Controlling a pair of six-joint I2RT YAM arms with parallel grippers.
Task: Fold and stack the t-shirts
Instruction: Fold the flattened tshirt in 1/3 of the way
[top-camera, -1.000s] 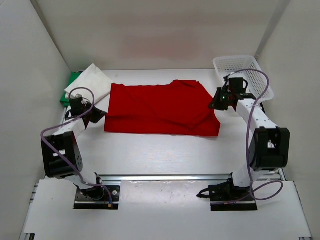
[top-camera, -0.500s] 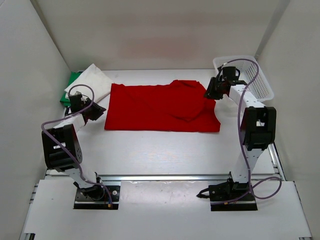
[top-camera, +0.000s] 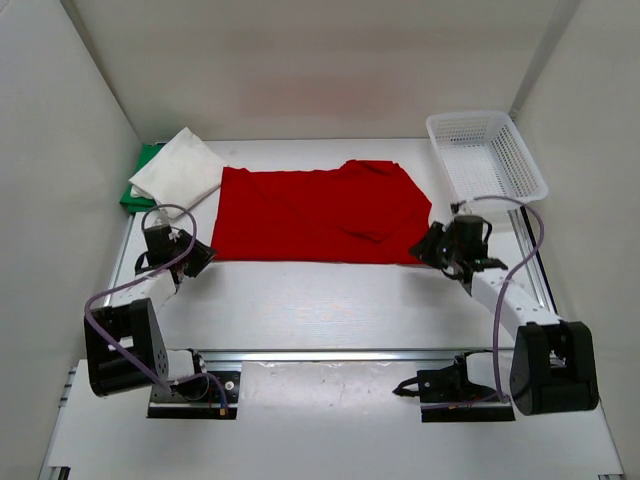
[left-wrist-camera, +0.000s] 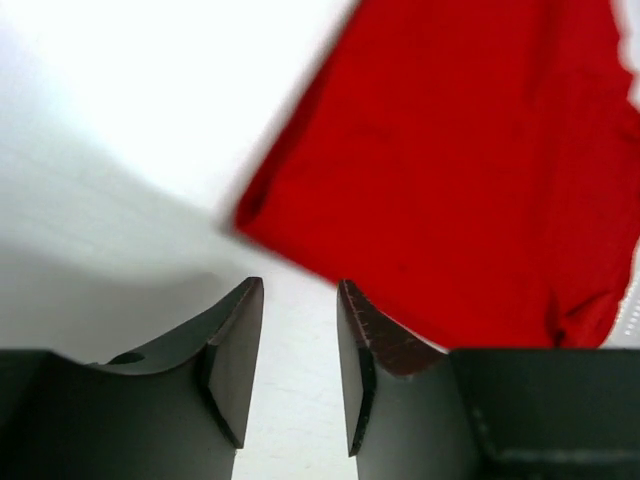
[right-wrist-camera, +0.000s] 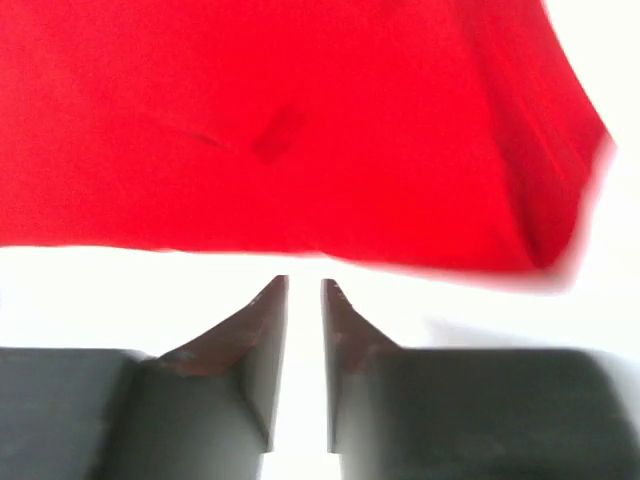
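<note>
A: Red t-shirt (top-camera: 320, 215) lies spread flat mid-desk, long side across. White t-shirt (top-camera: 180, 165) is folded at the far left corner, on top of the green t-shirt (top-camera: 135, 188). How are the grippers?

B: Left gripper (top-camera: 197, 256) sits just off the shirt's near left corner, jaws spread, nothing between them. Right gripper (top-camera: 427, 246) is at the near right corner, jaws only a slit apart and also empty.

A: Next step?

B: Likely a pinch on both near corners to fold the shirt away from the bases. The right jaws look too narrow and want widening. Go low along the desk (top-camera: 320, 300) and take the hem layers together. Lift both corners evenly, or the fold will skew.

A: Versus a second ago?

B: Both arms have pulled back toward the near edge. The left was beside the shirt's left edge. The right was further back, near the basket (top-camera: 535, 172). The near right corner now looks flatter.
</note>
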